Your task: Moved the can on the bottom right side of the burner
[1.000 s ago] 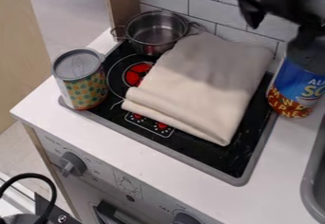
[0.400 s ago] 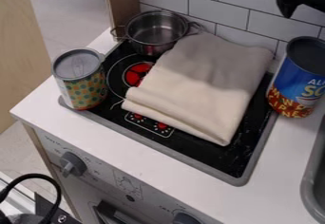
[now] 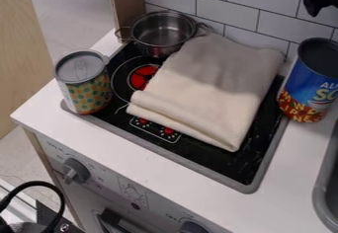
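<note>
Nearest, a grey knob (image 3: 76, 170) on the stove front. Just beyond, at the near left corner of the black cooktop (image 3: 228, 164), a dotted can (image 3: 91, 93); rightward, a folded beige cloth (image 3: 198, 91). At the right rim, upright, the blue can (image 3: 314, 81), probably the one just moved. Farther back, a steel pot (image 3: 157, 48). Above and behind the blue can, apart from it, the black gripper (image 3: 318, 7); impossible to tell whether wide or narrow at the jaws.

Likely already after release: the gripper has moved up and away from the blue can.
</note>
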Controlling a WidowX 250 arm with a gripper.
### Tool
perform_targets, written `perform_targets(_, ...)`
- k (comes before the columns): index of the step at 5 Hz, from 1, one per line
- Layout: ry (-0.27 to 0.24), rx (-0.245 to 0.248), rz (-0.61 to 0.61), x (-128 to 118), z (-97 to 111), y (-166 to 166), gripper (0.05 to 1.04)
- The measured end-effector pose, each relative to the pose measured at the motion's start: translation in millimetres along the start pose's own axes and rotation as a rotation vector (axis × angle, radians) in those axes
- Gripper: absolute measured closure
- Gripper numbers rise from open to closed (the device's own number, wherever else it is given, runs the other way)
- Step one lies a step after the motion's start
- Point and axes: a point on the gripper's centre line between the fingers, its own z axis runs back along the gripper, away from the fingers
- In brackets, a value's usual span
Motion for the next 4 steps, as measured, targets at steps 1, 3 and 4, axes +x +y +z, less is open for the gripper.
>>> perform_targets(1,-0.005,-0.008,0.006,3,-6,-3,0.085)
perform_targets(3,0.029,-0.024,0.025,5,-24,-7,0.085)
perform_targets(4,0.081,-0.011,0.054,2,-30,-8,0.085)
